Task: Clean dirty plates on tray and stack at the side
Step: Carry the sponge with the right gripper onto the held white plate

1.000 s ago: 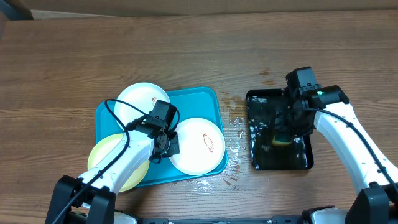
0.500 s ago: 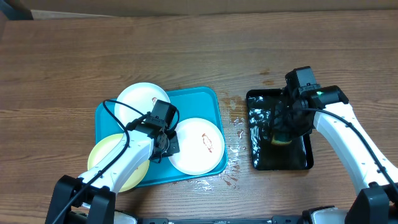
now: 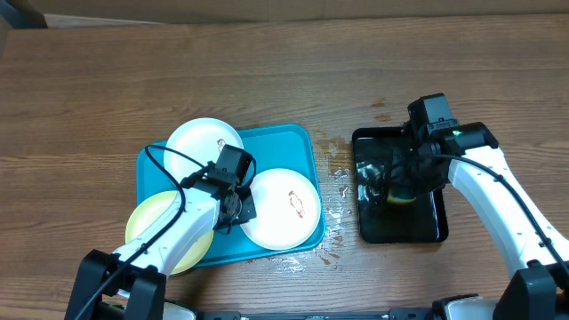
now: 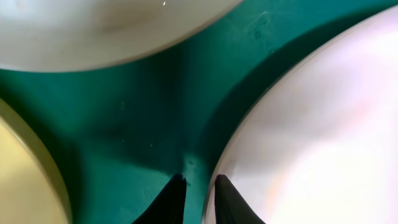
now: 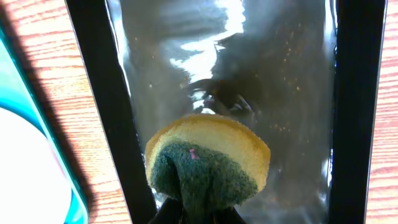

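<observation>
You've got the tray (image 3: 292,144) on the table (image 3: 284,62), on the robot's left side, and the smaller tray (image 3: 418,227) to its right, set apart. Three plates on the tray: the far plate (image 3: 197,142) overhangs the back-left corner, the near plate (image 3: 147,222) overhangs the front-left, and the right plate (image 3: 284,206) lies inside at front-right. The left gripper (image 3: 233,209) is down between all three (tips right at the right plate's edge). The sponge (image 3: 402,199) is over the smaller tray, at the right gripper (image 3: 407,182).

Right end effector (image 5: 198,214) carried sponge (image 5: 208,162) farther (slightly).
</observation>
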